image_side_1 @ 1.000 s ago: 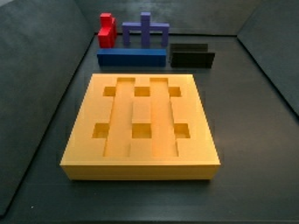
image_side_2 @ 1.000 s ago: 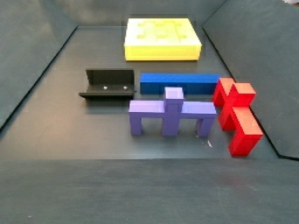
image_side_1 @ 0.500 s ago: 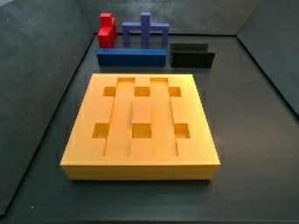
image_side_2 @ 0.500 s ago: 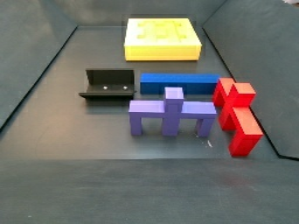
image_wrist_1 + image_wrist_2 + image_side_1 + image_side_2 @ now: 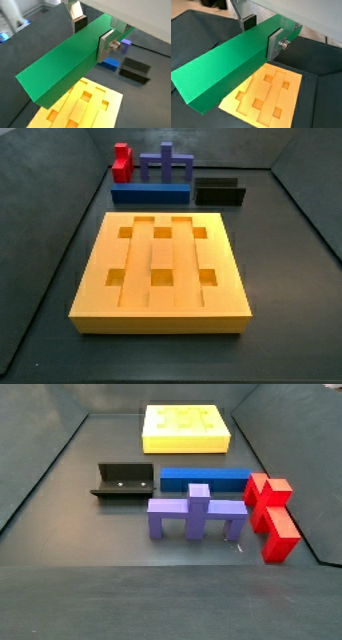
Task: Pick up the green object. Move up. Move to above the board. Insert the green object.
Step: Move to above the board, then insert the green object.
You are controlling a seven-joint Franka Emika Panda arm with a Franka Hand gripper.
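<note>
In both wrist views my gripper (image 5: 92, 34) (image 5: 262, 34) is shut on the green object (image 5: 67, 65) (image 5: 231, 65), a long L-shaped piece pinched by one thin wall between the silver fingers (image 5: 107, 45) (image 5: 276, 44). The piece hangs high over the floor, and the yellow-orange board (image 5: 87, 100) (image 5: 271, 95) with its grooves and square holes lies below it. The board also lies flat in both side views (image 5: 160, 268) (image 5: 186, 429). Neither the gripper nor the green object shows in either side view.
Beyond the board's end stand a blue bar (image 5: 150, 194) (image 5: 203, 480), the black fixture (image 5: 221, 192) (image 5: 123, 480), a purple cross-shaped piece (image 5: 167, 161) (image 5: 197, 514) and red pieces (image 5: 122, 163) (image 5: 271, 514). Dark walls enclose the floor.
</note>
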